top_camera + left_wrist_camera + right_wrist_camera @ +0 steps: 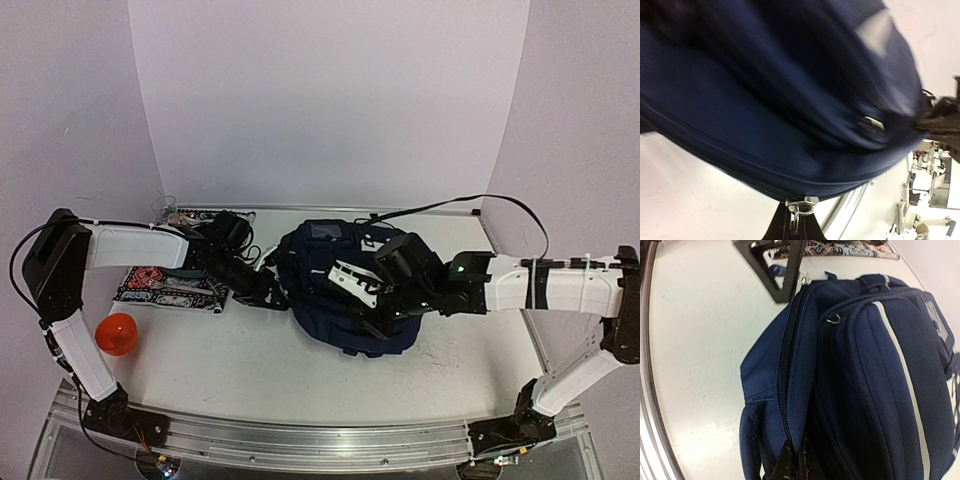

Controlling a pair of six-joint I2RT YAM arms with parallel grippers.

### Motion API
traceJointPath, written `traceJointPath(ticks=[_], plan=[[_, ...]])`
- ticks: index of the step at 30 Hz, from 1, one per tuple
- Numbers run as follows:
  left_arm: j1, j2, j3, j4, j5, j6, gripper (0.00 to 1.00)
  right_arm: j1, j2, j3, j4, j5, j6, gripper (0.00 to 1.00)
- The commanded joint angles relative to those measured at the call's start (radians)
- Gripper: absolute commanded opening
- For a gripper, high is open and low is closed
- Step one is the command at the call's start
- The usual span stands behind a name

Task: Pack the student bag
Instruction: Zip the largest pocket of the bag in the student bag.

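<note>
Right claw (798, 456) pinches the zipper seam of the student bag (865, 390).

Bag (315, 260) blocking counter (300, 390) centre, bare counter at its 6 o'clock, left arm (140, 245) over mat (170, 288) at 9, right arm (540, 285) barring 3, ball (118, 334) at 8, narrow free strip at 12.

The student bag (318, 300) lies mid-surface (250, 370). A mat (165, 287) lies at its 9 o'clock and a ball (118, 333) at 8. The left tool (273, 296) meets its 9 o'clock edge, the right tool (372, 325) its 5.
</note>
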Motion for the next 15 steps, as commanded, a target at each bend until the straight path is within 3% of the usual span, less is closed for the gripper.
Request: traceJointPath(ticks=[1, 15], plan=[[0.116, 0.059, 0.062, -0.085, -0.17, 0.058, 0.0, -0.007, -0.165, -0.049, -0.204, 0.09, 0.01, 0.0], [0.164, 0.306, 0.22, -0.099, -0.329, 0.05, 0.01, -0.081, -0.403, -0.112, -0.251, 0.12, 0.05, 0.0]])
